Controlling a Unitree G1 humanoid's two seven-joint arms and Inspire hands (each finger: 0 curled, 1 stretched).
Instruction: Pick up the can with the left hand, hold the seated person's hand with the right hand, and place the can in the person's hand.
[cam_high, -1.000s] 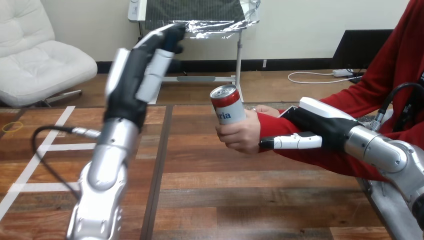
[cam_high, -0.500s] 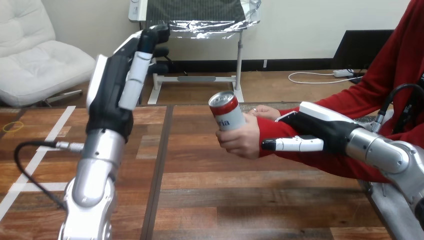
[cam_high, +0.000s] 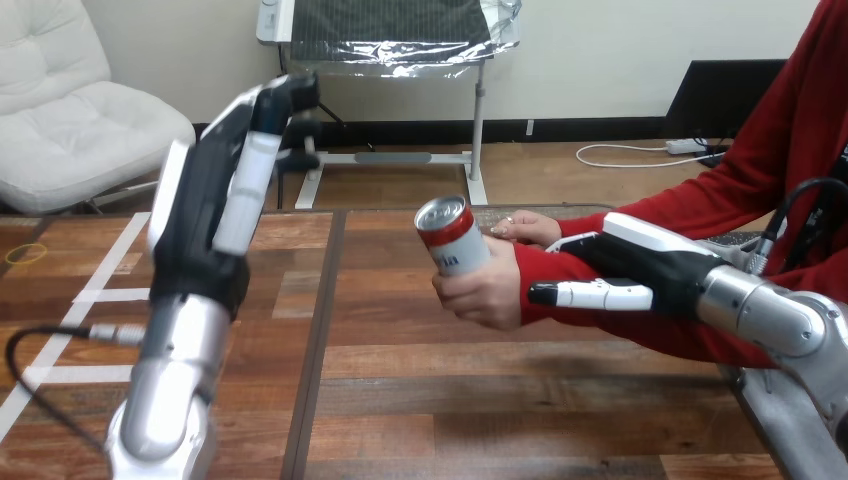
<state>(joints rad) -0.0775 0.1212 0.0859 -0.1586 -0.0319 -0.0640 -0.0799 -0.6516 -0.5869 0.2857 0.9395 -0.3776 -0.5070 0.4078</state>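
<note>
A red and white can (cam_high: 452, 235) stands tilted in the person's hand (cam_high: 485, 285), which is curled round it above the table's middle. My right hand (cam_high: 640, 268) sits on the red-sleeved wrist just right of that hand. Its thumb (cam_high: 590, 295) lies along the front of the sleeve and its fingers reach over the back. My left hand (cam_high: 215, 195) is raised well left of the can, with its fingers bent and nothing in it.
A second hand of the person (cam_high: 525, 228) rests just behind the can-holding one. The wooden table (cam_high: 480, 400) spreads below, with white tape lines (cam_high: 60, 330) at its left. A black cable (cam_high: 40, 350) loops by my left forearm.
My left hand has drawn back to the left, away from the can. The can has tipped slightly left in the person's hand. My right hand has stayed at the wrist.
</note>
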